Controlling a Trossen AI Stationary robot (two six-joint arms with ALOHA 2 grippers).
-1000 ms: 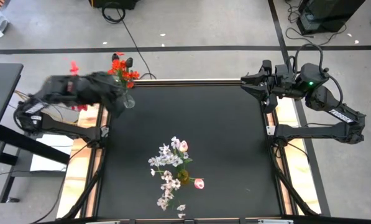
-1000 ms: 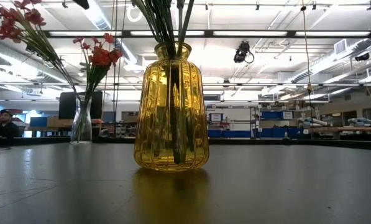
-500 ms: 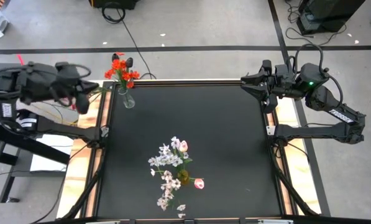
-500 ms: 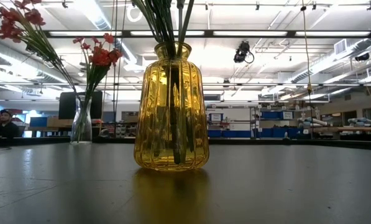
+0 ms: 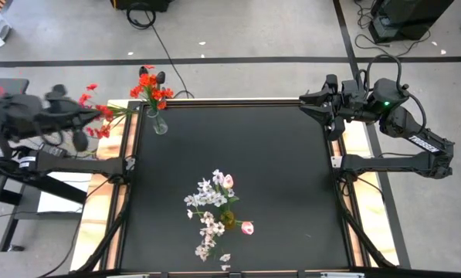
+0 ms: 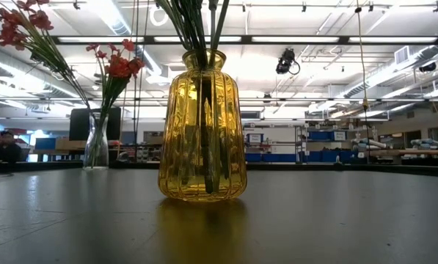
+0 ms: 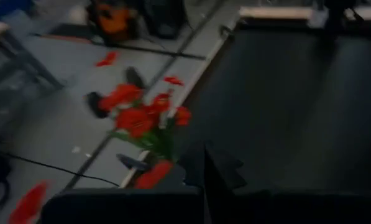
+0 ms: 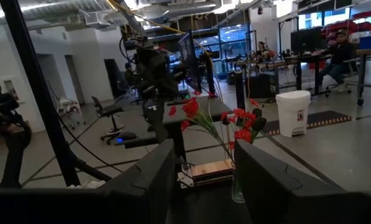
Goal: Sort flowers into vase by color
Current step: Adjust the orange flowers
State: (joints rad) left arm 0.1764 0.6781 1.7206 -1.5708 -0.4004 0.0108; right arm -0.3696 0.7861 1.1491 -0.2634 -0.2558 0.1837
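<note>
The left tool (image 5: 82,117) is motion-blurred, and the red flowers (image 6: 17,28) are cropped at the edge.

A red flower spray (image 5: 97,116) is held by the left tool (image 5: 82,117) off the worktop's (image 5: 276,177) left edge, beside the clear vase (image 5: 159,123) of red blossoms (image 5: 150,86). White and pink flowers (image 5: 215,212) are gathered mid-worktop.

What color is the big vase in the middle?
Yellow vase, see-through glass with ribs, seen best in the low view.

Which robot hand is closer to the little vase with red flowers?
Left. The left gripper is just off the table's edge beside the clear vase; the right gripper waits across the table.
</note>
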